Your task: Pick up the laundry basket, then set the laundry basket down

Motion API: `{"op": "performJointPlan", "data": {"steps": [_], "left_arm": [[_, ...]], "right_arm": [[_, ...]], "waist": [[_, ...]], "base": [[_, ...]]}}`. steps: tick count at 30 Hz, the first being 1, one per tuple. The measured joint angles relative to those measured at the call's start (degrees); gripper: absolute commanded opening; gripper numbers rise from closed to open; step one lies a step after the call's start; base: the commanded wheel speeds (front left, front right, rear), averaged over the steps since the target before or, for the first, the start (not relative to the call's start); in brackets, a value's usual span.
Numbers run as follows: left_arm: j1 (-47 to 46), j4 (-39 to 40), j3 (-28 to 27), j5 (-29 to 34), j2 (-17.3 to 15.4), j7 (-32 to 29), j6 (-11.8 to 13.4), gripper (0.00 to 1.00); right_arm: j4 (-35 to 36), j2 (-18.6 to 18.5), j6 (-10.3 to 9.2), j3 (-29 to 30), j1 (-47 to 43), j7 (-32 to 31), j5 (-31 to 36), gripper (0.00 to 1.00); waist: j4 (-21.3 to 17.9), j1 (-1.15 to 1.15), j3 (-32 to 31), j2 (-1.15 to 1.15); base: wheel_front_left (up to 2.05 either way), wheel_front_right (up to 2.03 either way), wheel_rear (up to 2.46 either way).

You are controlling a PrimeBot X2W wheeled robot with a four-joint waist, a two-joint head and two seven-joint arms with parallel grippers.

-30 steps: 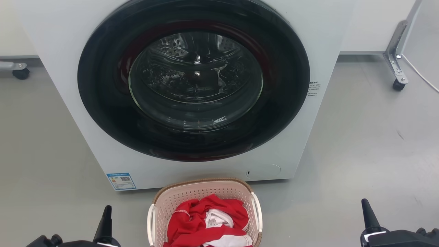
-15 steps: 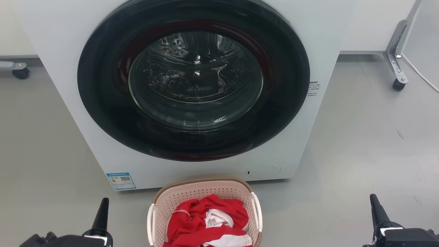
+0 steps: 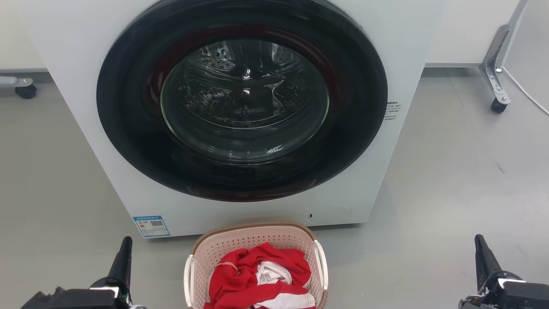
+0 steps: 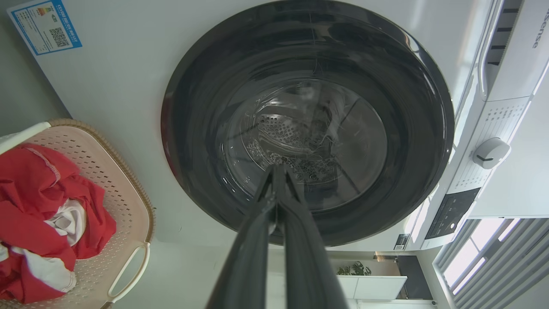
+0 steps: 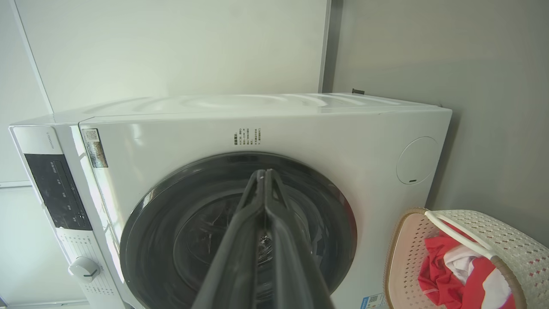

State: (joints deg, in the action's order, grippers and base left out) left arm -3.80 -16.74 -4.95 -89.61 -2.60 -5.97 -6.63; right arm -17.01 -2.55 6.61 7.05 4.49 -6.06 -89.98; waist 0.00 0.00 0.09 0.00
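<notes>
The laundry basket (image 3: 253, 241), pale pink with a brown rim and white side handles, stands on the grey floor right in front of the washer, holding red and white clothes. It also sits at the left edge of the left wrist view, laundry basket (image 4: 124, 189), and at the lower right of the right wrist view, laundry basket (image 5: 497, 244). My left gripper (image 3: 125, 246) is low at the left, well apart from the basket, fingers shut with nothing held. My right gripper (image 3: 479, 244) is low at the far right, also shut and empty. In the wrist views both grippers, left gripper (image 4: 278, 171) and right gripper (image 5: 261, 176), point at the washer door.
A white front-loading washer (image 3: 403, 51) with a dark round glass door (image 3: 242, 98) stands directly behind the basket. A metal frame leg on a caster (image 3: 497, 105) stands at the back right, another caster (image 3: 26, 91) at the back left. Open grey floor lies on both sides.
Both grippers have spread outward: the left one a little to the left, the right one further to the right, and both tips sit slightly higher in view. The basket has not moved.
</notes>
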Motion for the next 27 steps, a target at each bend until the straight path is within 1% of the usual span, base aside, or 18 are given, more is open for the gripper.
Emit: {"op": "performJointPlan", "data": {"steps": [2,5,27], "left_arm": [[-0.53,-0.18,-0.22,-1.22,0.05,-0.53,-0.29,0.0],[-0.8,-0.19,-0.24,-2.05,0.14,-0.54,-0.46,0.0],[-0.8,-0.21,-0.25,-2.1,0.16,-0.54,-0.46,0.0]], "right_arm": [[-0.07,0.03,0.14,0.45,0.33,-0.38,-1.33,0.0],[-0.07,0.03,0.23,0.56,0.76,-0.43,-1.45,0.0],[-0.08,0.05,0.29,0.57,0.76,-0.43,-1.45,0.0]], "waist": [[0.0,0.0,0.01,0.0],[0.0,0.0,0.01,0.0],[0.0,0.0,0.01,0.0]], "base": [[0.0,0.0,0.0],[0.0,0.0,0.0],[0.0,0.0,0.0]]}}
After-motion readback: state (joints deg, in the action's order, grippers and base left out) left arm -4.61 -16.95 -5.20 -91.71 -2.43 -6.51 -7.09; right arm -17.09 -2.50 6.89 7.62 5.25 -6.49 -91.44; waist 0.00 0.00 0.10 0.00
